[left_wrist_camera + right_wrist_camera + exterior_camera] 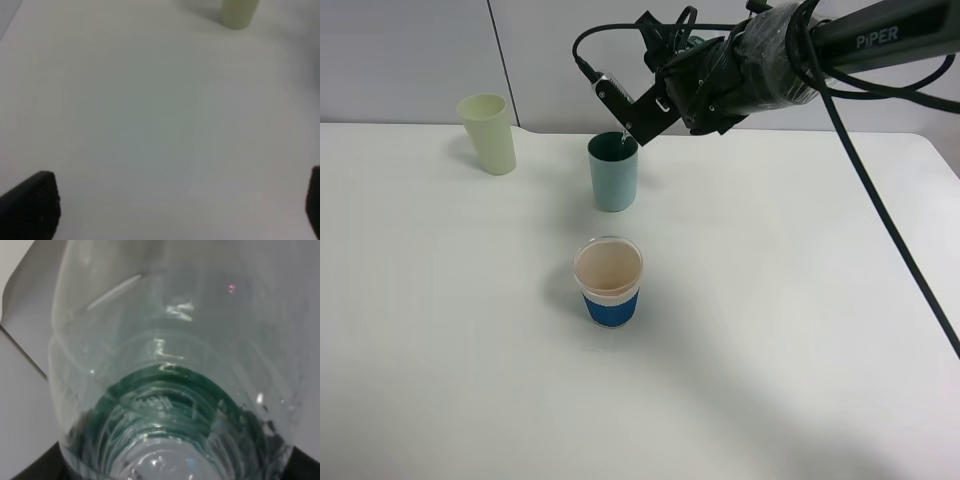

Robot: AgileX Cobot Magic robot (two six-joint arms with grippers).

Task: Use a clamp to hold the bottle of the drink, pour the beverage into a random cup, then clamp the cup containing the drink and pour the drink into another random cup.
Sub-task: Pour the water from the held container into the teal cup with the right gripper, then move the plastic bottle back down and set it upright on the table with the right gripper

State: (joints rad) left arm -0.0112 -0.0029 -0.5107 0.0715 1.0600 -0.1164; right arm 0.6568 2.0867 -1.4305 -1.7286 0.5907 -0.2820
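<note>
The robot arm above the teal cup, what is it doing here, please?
The right gripper is shut on a small clear plastic bottle, tipped with its mouth over the plain light teal plastic tumbler, so it looks to be pouring. The left gripper is open and holds nothing above the white table. The short blue-banded cup and the pale yellow-green tumbler stand apart, with no gripper at them.

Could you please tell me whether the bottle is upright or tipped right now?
Tipped: the right gripper holds the bottle with its mouth pointing down over the upright teal cup.
</note>
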